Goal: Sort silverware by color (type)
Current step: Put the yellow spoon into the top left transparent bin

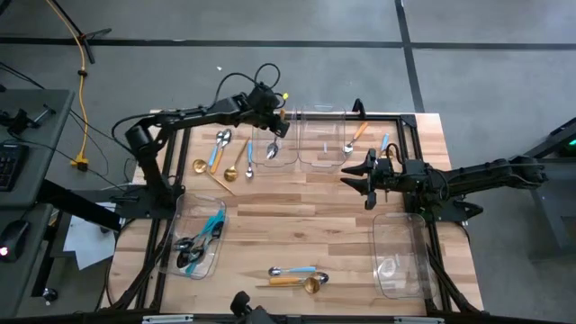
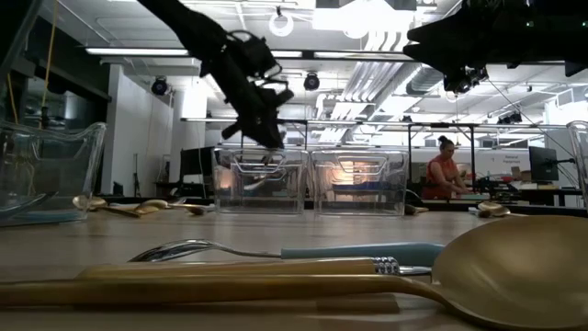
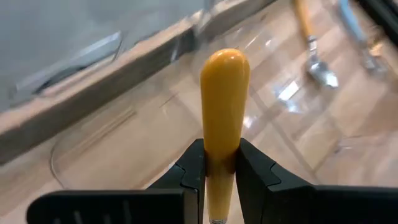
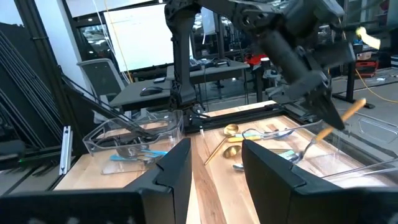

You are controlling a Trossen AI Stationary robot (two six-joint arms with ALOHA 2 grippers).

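Your left gripper (image 3: 221, 168) is clamped on an orange-handled spoon (image 3: 224, 106), fingers (image 3: 189, 171) pressed to either side of the smooth, rounded handle. It hangs over the left of two clear bins (image 1: 279, 144) at the table's far edge; from above, the spoon's silver bowl (image 1: 271, 150) shows inside that bin's outline (whether it touches the floor of the bin, you cannot tell). In the right wrist view the same spoon (image 4: 329, 134) slants down out of the left arm's fingers, bowl lowest.

Your right gripper (image 1: 358, 176) hovers near the table's right-centre, jaws parted and holding nothing.

No writing readable anywhere.

Around you:
- Just right of the second far bin (image 1: 324, 139), on the wood, lies a silver-headed piece with an orange handle (image 1: 354, 139); a light-blue-handled one (image 1: 383, 144) lies just right of it.
- Left of the far bins, loose on the wood: gold spoons (image 1: 216, 173) and light-blue-handled spoons (image 1: 219, 146).
- Near-left bin (image 1: 193, 243) holds dark-headed pieces with blue handles (image 1: 200, 241).
- Near-right bin (image 1: 402, 256) lies below the right arm.
- Near edge, centre: a blue-handled spoon (image 1: 292, 271) and a gold one (image 1: 301, 283), which fill the foreground of the low view.
- A person (image 2: 445, 172) sits in the room beyond the table.
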